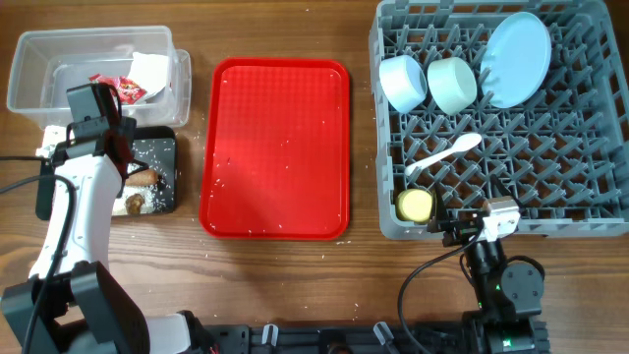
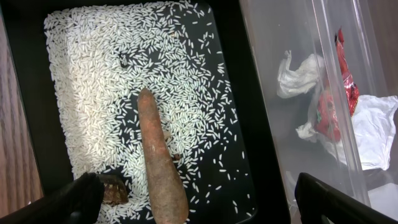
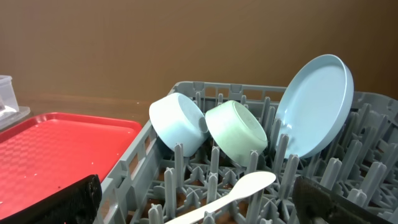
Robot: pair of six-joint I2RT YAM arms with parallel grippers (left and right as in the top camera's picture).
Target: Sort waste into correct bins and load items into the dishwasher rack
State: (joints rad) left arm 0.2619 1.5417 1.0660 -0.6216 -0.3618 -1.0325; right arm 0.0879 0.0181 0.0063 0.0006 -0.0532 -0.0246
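Note:
The grey dishwasher rack holds the pale blue plate, the pale blue-white bowl, the mint green bowl, the white spoon and the yellow cup. The clear tub holds the red wrapper and the white napkin. The black tray holds rice grains, the carrot-shaped stick and the brown lump. My left gripper is open and empty above the tray. My right gripper is open and empty at the rack's front edge.
The flat red serving tray lies between the bins and the rack, with a few specks on it. The left arm reaches over the black tray. A few rice grains lie on the wooden table round the red tray.

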